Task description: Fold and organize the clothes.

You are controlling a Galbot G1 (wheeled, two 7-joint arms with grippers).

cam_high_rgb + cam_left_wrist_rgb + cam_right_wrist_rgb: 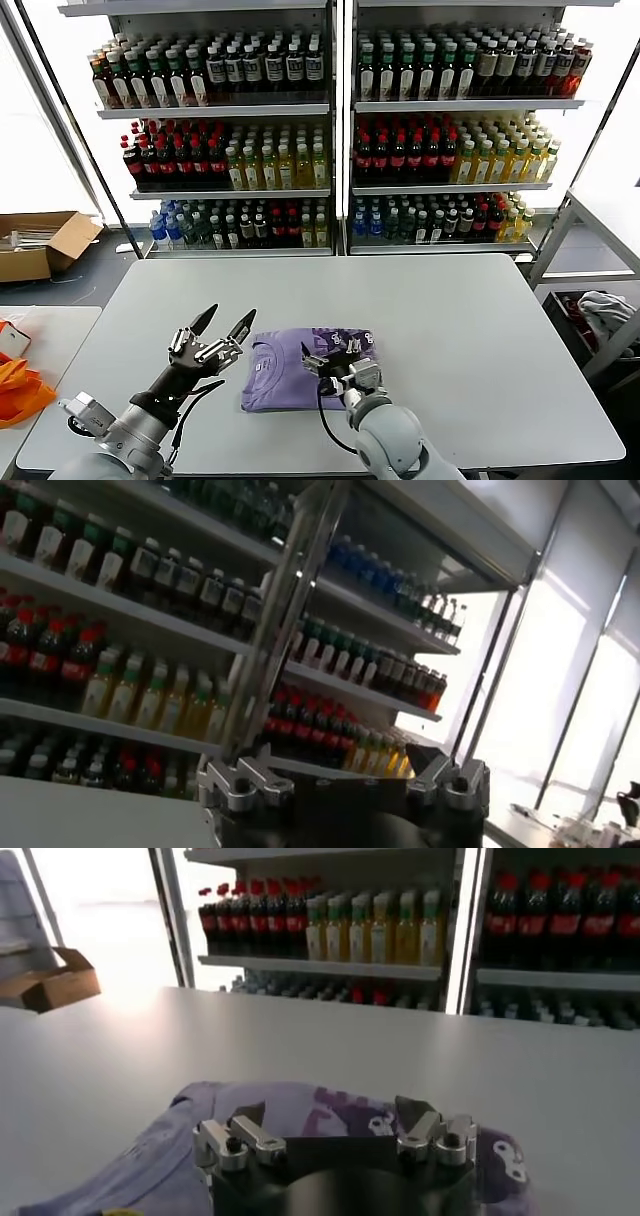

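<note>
Head view alone shows left gripper (224, 325) beside folded T-shirt (290, 375).

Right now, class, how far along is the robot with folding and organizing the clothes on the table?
Done: the lavender T-shirt lies folded into a compact rectangle on the grey table. In hand: nothing; the right gripper sits open just over the shirt's right part, and the left gripper is open, raised beside its left edge. Left: probably only tidying its position, if anything.
</note>
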